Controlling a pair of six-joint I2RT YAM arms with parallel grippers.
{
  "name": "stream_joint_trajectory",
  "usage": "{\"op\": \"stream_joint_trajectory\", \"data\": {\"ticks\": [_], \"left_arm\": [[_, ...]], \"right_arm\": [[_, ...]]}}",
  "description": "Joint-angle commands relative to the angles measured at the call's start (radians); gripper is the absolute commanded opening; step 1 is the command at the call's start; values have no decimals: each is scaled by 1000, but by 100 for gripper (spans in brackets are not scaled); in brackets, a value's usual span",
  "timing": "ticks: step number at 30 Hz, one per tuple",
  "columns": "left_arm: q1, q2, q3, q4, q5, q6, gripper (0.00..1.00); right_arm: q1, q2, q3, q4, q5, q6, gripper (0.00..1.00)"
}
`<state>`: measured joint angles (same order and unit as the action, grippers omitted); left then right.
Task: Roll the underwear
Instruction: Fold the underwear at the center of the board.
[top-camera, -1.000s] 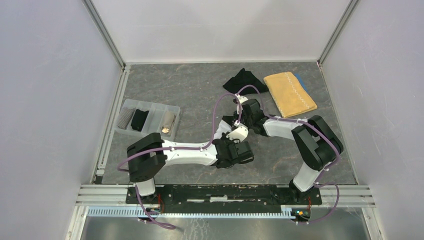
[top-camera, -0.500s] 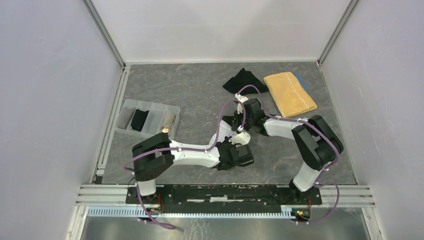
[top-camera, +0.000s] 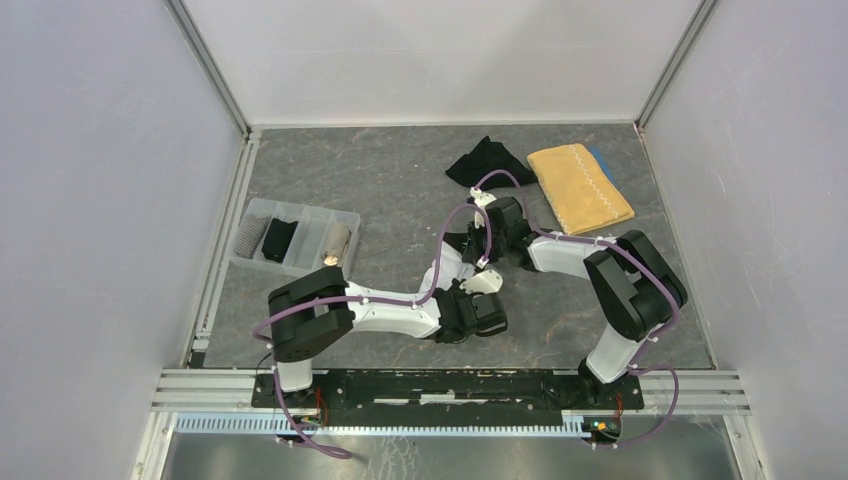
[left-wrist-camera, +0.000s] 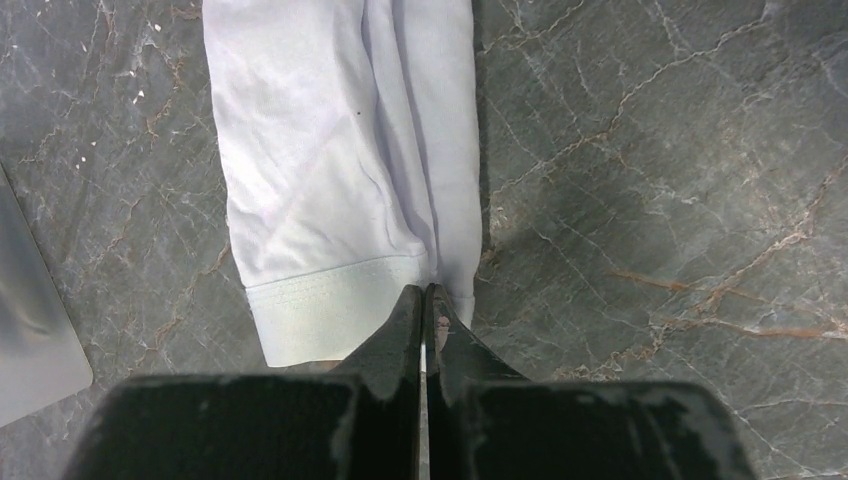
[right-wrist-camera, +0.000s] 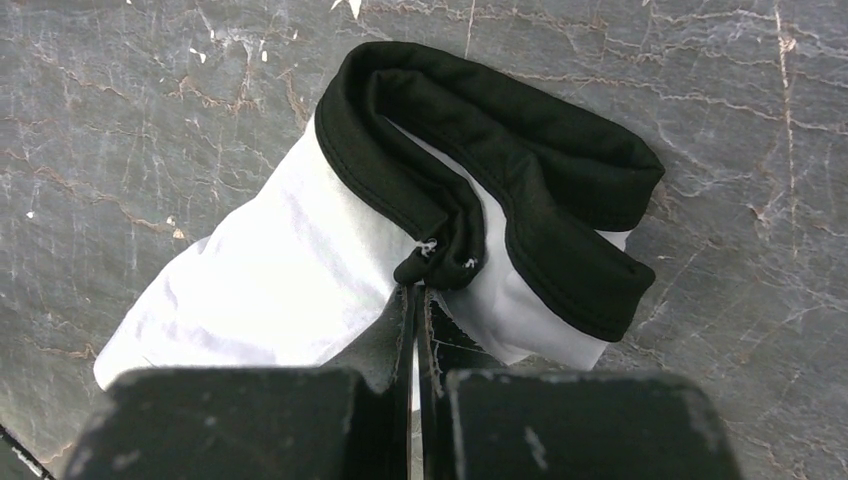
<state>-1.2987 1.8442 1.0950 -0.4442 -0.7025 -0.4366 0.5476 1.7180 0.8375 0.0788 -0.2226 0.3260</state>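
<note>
A white underwear with a black waistband (right-wrist-camera: 500, 130) lies on the grey table between my two grippers; its white body (left-wrist-camera: 330, 130) stretches away from the left gripper. My left gripper (left-wrist-camera: 425, 292) is shut, its tips pinching the cloth at the stitched hem (left-wrist-camera: 330, 315). My right gripper (right-wrist-camera: 418, 290) is shut on the bunched waistband at the other end. In the top view the garment (top-camera: 452, 264) is mostly hidden under the left gripper (top-camera: 476, 292) and right gripper (top-camera: 472, 246). A loose black garment (top-camera: 487, 160) lies at the back.
A mustard-yellow towel (top-camera: 580, 187) lies at the back right. A clear divided tray (top-camera: 300, 215) at the left holds rolled grey-striped (top-camera: 250, 236), black (top-camera: 279, 240) and beige (top-camera: 337, 243) pieces. Metal frame rails border the table.
The left arm has drawn a little nearer to the front edge and its elbow has shifted right. The right arm has barely moved.
</note>
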Motion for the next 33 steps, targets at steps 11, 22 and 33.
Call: {"op": "stream_joint_trajectory", "data": {"ticks": [11, 22, 33], "left_arm": [[-7, 47, -85, 75, 58, -3, 2], [-6, 53, -87, 75, 59, -5, 2], [-7, 63, -81, 75, 64, -6, 2]], "right_arm": [[-3, -158, -6, -66, 103, -3, 0], [-3, -182, -70, -141, 216, -3, 0], [-2, -142, -87, -141, 249, -11, 2]]}}
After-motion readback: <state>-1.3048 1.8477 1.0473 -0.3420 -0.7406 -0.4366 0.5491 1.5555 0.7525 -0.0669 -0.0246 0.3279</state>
